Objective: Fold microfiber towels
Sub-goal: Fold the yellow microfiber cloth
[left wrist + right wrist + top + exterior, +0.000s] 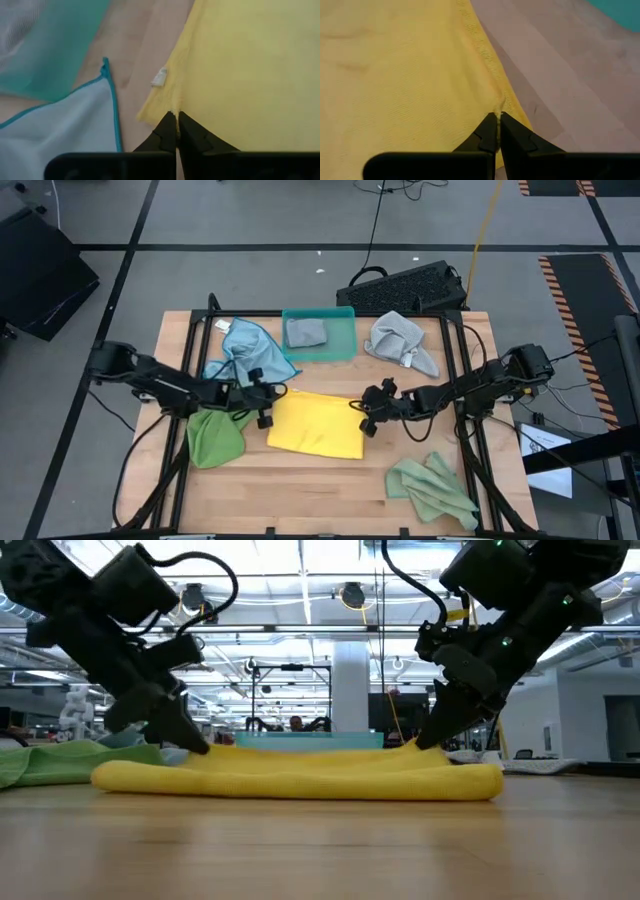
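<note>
High view: a wooden table (pixel 330 480) holds scattered towels, with the yellow towel (pixel 318 425) flat at its centre between both arms. The left gripper (pixel 177 116) and right gripper (pixel 497 116) are each pinched tight on an opposite edge of it. A neat fold likely needs both edges lifted together, evenly.

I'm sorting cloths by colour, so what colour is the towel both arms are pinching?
Yellow towel; the high view shows it best.
</note>
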Motion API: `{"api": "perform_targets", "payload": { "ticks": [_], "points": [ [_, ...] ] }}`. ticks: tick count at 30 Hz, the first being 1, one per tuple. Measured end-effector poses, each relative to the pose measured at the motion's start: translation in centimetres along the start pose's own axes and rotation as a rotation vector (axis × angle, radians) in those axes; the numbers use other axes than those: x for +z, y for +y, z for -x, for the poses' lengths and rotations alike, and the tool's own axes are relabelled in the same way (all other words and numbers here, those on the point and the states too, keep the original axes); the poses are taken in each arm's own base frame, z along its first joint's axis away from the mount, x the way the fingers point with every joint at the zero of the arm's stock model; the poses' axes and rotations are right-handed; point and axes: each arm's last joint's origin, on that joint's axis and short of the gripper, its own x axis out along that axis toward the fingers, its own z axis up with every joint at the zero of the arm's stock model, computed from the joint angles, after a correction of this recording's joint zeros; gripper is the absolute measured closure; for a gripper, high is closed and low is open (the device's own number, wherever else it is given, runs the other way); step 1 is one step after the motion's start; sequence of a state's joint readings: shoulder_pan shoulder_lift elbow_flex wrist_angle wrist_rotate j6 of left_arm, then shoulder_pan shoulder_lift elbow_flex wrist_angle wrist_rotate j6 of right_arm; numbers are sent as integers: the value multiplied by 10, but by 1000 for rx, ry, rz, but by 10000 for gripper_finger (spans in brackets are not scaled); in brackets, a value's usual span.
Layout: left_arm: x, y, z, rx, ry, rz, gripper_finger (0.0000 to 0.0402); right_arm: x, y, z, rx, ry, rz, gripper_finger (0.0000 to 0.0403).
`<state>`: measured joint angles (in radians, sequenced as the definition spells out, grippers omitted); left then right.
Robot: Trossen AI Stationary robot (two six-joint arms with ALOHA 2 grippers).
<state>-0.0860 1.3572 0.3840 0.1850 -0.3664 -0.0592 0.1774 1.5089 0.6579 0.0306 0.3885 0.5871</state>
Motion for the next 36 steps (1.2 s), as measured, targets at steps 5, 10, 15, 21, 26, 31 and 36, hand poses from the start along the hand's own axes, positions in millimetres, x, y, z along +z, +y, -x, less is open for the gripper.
{"api": "perform_targets", "payload": {
  "ticks": [5,10,15,21,26,31,36],
  "points": [
    [-2,2,-8,15,11,9,386,0,-1,0,-8,7,-2,395],
    [-3,6,-12,33,18,24,388,0,-2,-1,-14,4,-1,384],
    [-3,11,-13,76,20,42,396,1,-3,-1,-37,-11,-25,341],
    [-3,16,-14,140,20,93,316,1,-3,-1,-47,-16,-65,277],
    [-3,19,-13,232,8,138,240,1,-4,-1,-74,-37,-81,253],
    [2,17,-8,253,-39,148,204,3,-2,0,-62,-58,-79,250],
    [10,8,4,159,-101,129,215,6,6,0,-24,-118,-19,262]
  ]
}}
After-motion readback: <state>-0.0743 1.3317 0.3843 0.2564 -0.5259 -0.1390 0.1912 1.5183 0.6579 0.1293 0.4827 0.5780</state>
